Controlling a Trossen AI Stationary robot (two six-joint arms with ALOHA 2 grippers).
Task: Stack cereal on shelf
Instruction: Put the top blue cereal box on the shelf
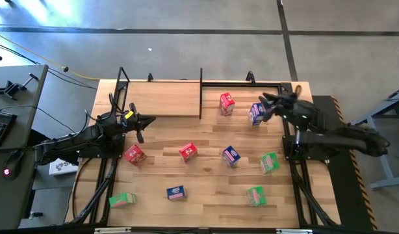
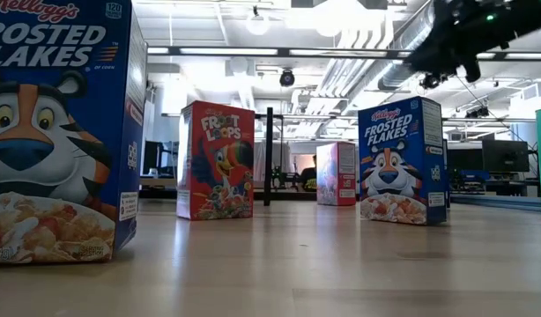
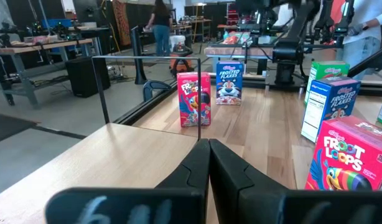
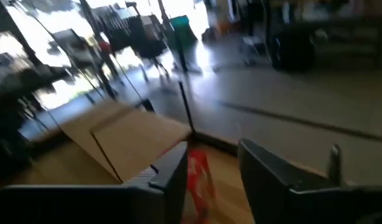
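Observation:
Nine small cereal boxes stand scattered on the tabletop. A red one (image 1: 227, 103) and a blue one (image 1: 256, 113) stand near the far edge, right of the shelf's black divider (image 1: 201, 94). The others stand across the middle and near part, among them a red box (image 1: 134, 155) and a green box (image 1: 122, 199). The light-wood shelf (image 1: 162, 99) lies at the far left with nothing on it. My left gripper (image 1: 147, 121) is shut, at the shelf's near edge. My right gripper (image 1: 263, 103) is open, raised beside the blue box; its wrist view shows the red box (image 4: 200, 180) beyond the fingers.
The low view shows a blue box (image 2: 55, 132) close to the camera, a red box (image 2: 216, 160) and another blue box (image 2: 401, 161) standing upright farther back. Bare planks lie between the boxes. People stand in the room beyond the table (image 3: 161, 25).

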